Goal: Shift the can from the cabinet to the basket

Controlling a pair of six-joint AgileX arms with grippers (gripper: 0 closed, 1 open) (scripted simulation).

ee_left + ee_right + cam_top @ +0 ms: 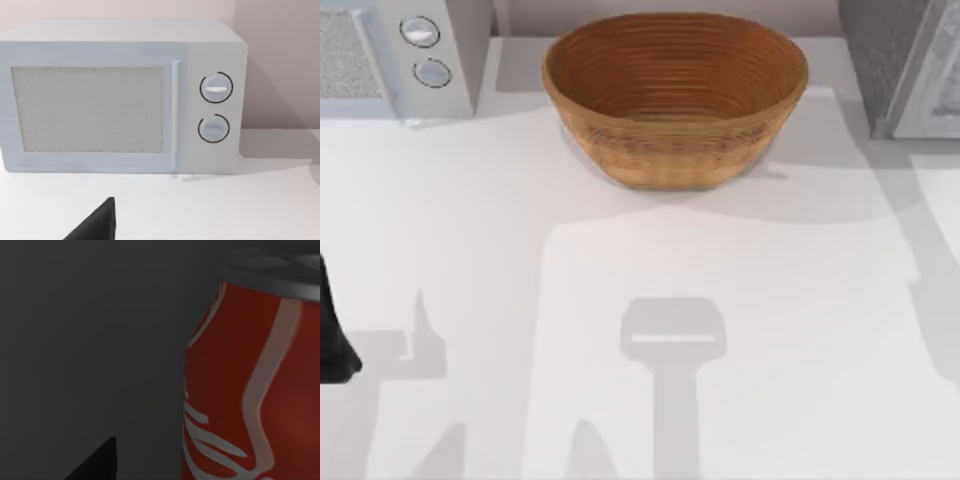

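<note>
Microwave [395, 55], pale and with two round knobs, stood at the far left corner of the white table [620, 300], and the left wrist view faced its door and dials [216, 107] head on. The left arm [332, 335] sat parked at the table's left edge as a dark shape; one black fingertip [97, 222] of its gripper poked into the left wrist view, and whether that gripper was spread or closed could not be told. At the middle of the far side sat the brown wicker basket [675, 95], with only its ribbed rings inside. At the far right corner stood the dark grey speckled cabinet [905, 65] with its pale framed door panel. The right wrist view was dim, with the red can [250, 385] upright and very close before a dark grey wall, its silver top and white script plain. One black fingertip [97, 462] showed beside the can, apart from it; the right gripper's state could not be told.
</note>
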